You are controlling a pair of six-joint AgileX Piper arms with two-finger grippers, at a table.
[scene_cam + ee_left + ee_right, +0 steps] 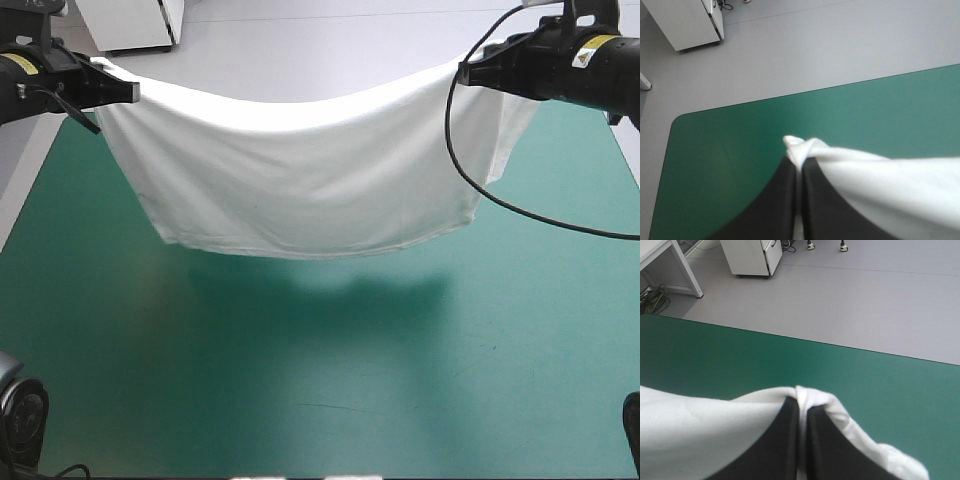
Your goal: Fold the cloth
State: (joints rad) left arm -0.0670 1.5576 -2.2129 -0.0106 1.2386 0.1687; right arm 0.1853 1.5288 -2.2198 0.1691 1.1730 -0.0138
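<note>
Aloft | T-shirt (300, 190) sagging above teal-green cover (300, 380) | left jaws, right jaws each clamped on its upper edge

The T-shirt (300, 190) is showing plain white all over, glowing brightest along its edge at 12 o'clock and shading to a soft grey-white toward the hem at 6 o'clock. The table (320, 400) is wearing a plain teal-green cover, which is darkening to a deeper green in the shadow (330, 300) lying at 6 o'clock of the T-shirt. The left hand (799, 165) is showing black fingers (772, 210) against the white. The right hand (802, 407) is showing the same black, and a thin white strip is running between each pair. The left arm (45, 85) and right arm (560, 70) are looking black, each carrying a small yellow label (598, 42).
</note>
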